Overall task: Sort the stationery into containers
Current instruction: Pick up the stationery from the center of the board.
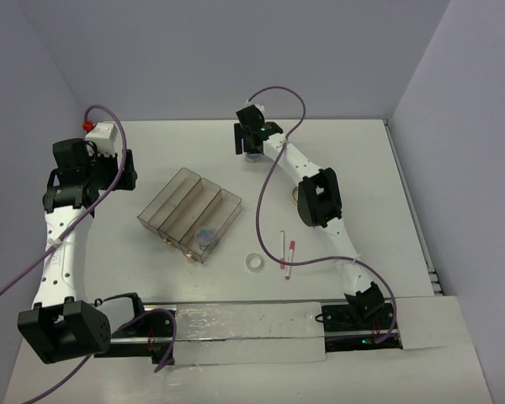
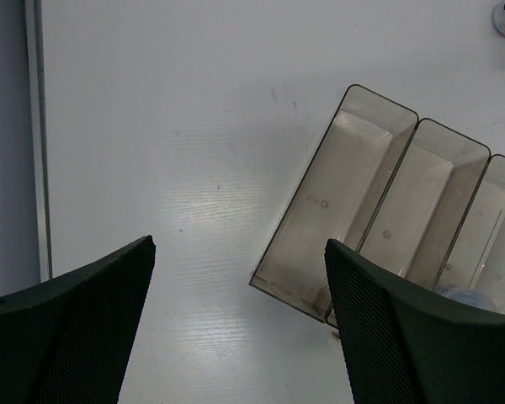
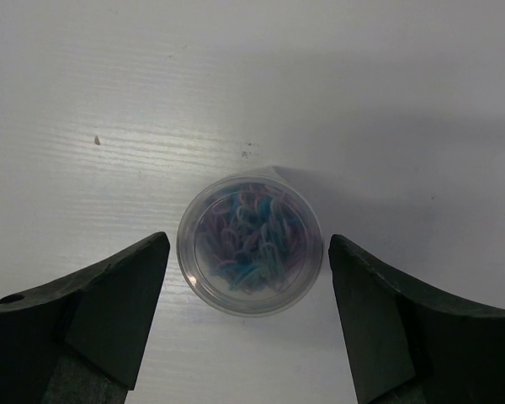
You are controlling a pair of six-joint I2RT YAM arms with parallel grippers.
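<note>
Straddling one jar [image 3: 250, 257], right end effector [image 3: 248, 242] spread; left end effector [image 2: 240, 244] spread; second jar [image 1: 206, 236] in tray [image 1: 170, 202]; two pens [image 1: 290, 254]

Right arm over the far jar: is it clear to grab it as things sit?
Probably yes. The jar stands upright between the fingers of the open right gripper, with only bare table around it.

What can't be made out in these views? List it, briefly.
Top view: the right fingers and wrist hide part of the loose jar beneath them.
Left wrist view: the tray is cut off by the right edge, and a left finger covers most of the jar inside.
Top view: the pens are too small to read any markings.
</note>
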